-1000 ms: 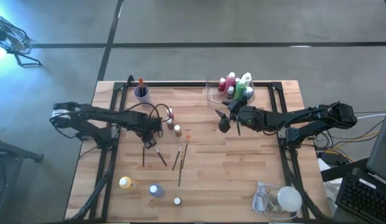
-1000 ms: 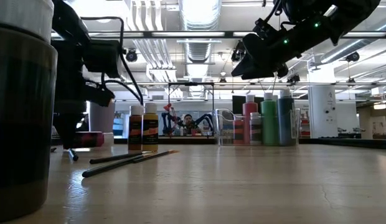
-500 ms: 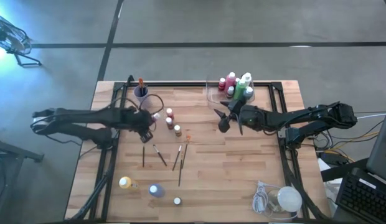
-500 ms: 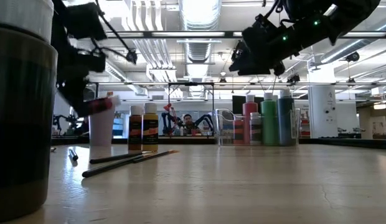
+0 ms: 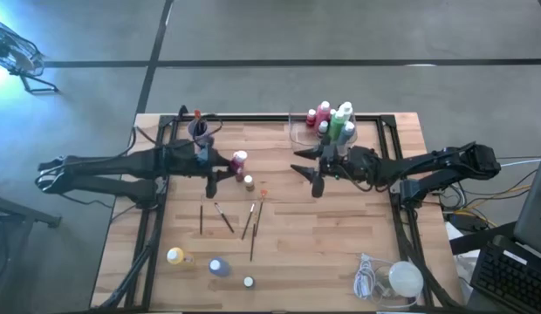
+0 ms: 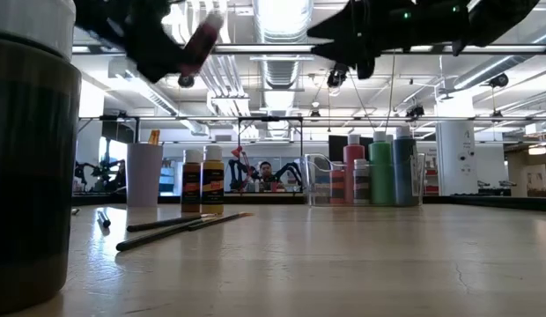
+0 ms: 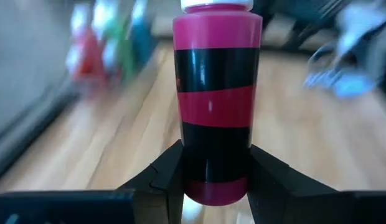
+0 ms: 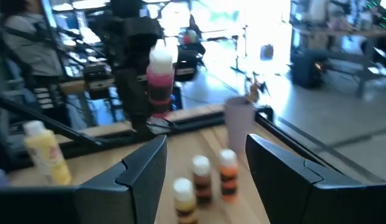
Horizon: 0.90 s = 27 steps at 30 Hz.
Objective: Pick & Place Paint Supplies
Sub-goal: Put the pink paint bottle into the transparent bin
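Moved: L arm swung up since a sec ago; its pink bottle (image 7: 216, 93) now off table, above mid-left boards.
L gripper (image 7: 215, 180): fingers clamped on pink bottle's base.
R gripper (image 5: 316, 179): fingers apart, empty, hovering just in front of clear tray (image 5: 297, 131).
Risk: low grip, bottle could tip out in a fast swing; arms near each other, could clash.
Count: approx 7 bottles in tray; 3 by purple cup (image 5: 198, 130); 3 at near edge; 4–5 brushes (image 5: 251, 218) mid-table.
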Available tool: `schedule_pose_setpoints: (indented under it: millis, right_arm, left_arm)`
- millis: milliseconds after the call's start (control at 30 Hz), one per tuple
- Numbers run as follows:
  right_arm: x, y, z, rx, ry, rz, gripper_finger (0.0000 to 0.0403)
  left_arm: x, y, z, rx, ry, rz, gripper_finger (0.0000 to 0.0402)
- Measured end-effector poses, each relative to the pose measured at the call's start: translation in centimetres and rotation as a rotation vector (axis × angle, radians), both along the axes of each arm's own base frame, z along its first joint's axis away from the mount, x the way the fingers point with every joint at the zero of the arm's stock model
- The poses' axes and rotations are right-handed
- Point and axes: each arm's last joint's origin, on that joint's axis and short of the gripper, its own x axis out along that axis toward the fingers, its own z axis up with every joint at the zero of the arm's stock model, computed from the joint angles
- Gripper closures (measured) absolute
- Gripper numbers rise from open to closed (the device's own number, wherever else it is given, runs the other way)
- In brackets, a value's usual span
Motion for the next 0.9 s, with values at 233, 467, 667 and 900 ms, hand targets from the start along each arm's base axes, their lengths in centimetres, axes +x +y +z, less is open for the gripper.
schedule_pose_setpoints:
  millis: [233,467,667,900]
  right_arm:
    - [0.7,2.2,2.2,-0.12,-0.047,0.08,0.0174]
    - [1.6,3.3,3.7,-0.182,-0.074,0.107,0.0165]
    - [3.9,3.5,2.8,-0.185,0.032,0.117,0.0158]
    - [5.6,3.9,3.7,-0.186,0.101,0.052,0.0162]
  left_arm:
    - [2.4,0.0,0.0,0.031,-0.222,-0.152,0.0269]
    - [5.1,0.3,-2.1,0.033,-0.274,-0.187,0.0269]
    - [6.6,0.3,-3.0,0.054,-0.309,-0.252,0.0268]
    - [7.0,0.3,-3.1,0.071,-0.324,-0.257,0.0268]
